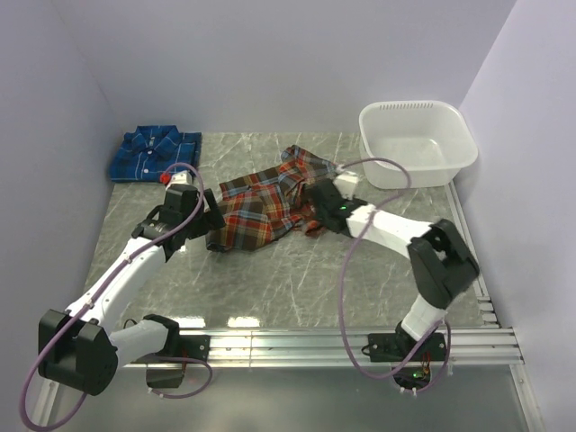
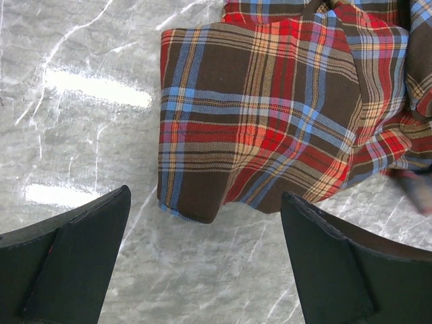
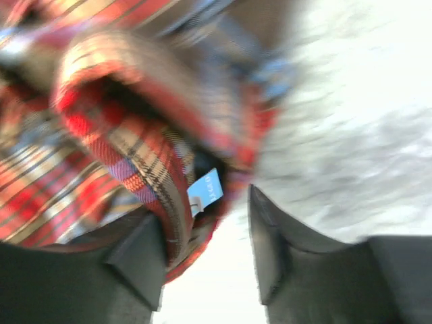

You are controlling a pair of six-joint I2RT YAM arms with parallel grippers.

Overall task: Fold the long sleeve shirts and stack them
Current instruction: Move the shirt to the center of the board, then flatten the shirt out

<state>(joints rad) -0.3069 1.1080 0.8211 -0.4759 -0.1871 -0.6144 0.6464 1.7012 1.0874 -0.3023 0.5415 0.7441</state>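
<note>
The red-orange plaid shirt [image 1: 261,205] lies crumpled and partly folded in the middle of the table. The blue plaid shirt [image 1: 155,153] lies folded at the back left. My left gripper [image 1: 213,221] is open and empty at the red shirt's left edge; in the left wrist view [image 2: 206,270] the shirt's corner [image 2: 263,128] lies just ahead of the fingers. My right gripper [image 1: 315,214] is at the shirt's right side. In the blurred right wrist view [image 3: 206,250] its jaws stand apart, with the collar fold [image 3: 155,169] and a blue label [image 3: 204,191] against the left finger.
A white plastic tub [image 1: 418,144] stands at the back right. Grey walls close in the left, back and right sides. A metal rail [image 1: 342,344] runs along the near edge by the arm bases. Bare marble [image 1: 297,279] shows in front of the shirt.
</note>
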